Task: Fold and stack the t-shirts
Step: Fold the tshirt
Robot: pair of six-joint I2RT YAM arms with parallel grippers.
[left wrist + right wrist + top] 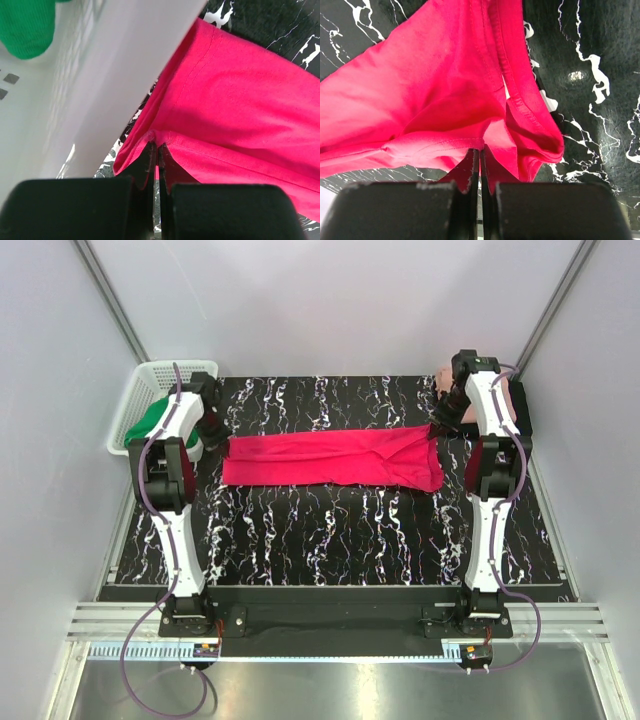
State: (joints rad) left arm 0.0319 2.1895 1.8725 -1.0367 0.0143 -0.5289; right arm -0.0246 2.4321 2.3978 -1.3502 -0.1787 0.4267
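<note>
no readable text, no labels or brand marks, no numbers or signs (crimson-pink t-shirt plain)

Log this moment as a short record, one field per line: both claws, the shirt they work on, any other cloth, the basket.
left claw: shut on the left end of the crimson shirt
right claw: shut on its right end
crimson shirt: folded to a long band, stretched across the table between the claws
salmon shirt: far right corner, partly hidden
basket: far left corner, green cloth in it
</note>
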